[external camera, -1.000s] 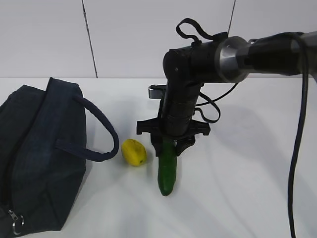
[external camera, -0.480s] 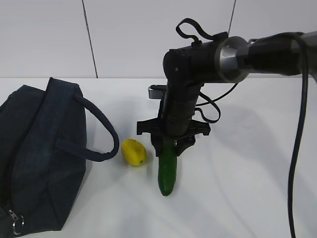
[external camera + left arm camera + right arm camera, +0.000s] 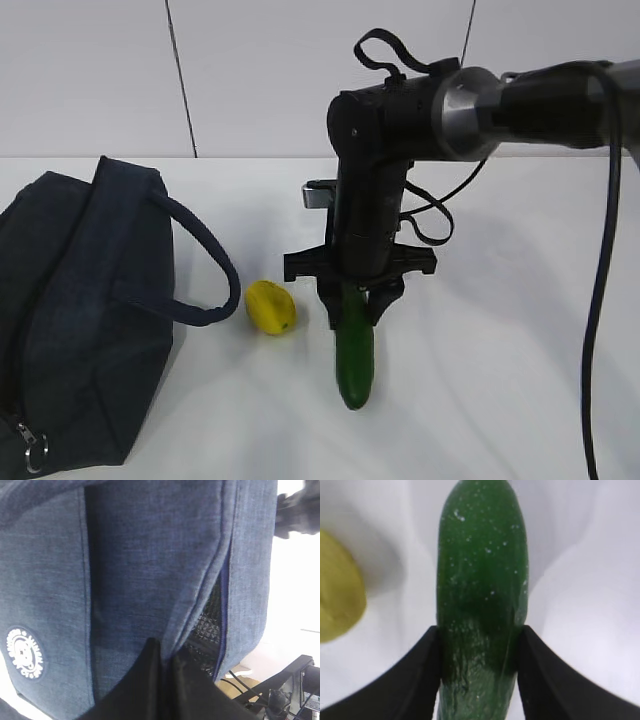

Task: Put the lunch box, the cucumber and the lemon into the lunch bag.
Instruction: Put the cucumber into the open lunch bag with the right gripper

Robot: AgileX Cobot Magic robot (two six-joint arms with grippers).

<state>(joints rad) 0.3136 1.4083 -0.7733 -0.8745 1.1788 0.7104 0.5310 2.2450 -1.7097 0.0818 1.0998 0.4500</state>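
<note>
My right gripper points down at the table, shut on the dark-green cucumber. In the right wrist view its two black fingers press on both sides of the cucumber, and the gripper holds it near one end. The yellow lemon lies on the table just left of the cucumber and shows at the left edge of the right wrist view. The navy lunch bag stands at the left. My left gripper is shut on a fabric edge of the lunch bag beside its zipper opening. The lunch box is out of view.
The bag's padded handle loops out toward the lemon. A silver zipper pull hangs at the bag's near corner. Black mesh shows inside the bag's opening. White tabletop stretches right of the cucumber.
My right gripper has closed onto the cucumber and shifted slightly right, and the cucumber has moved right with it, away from the lemon. The bag and the lemon have stayed put.
</note>
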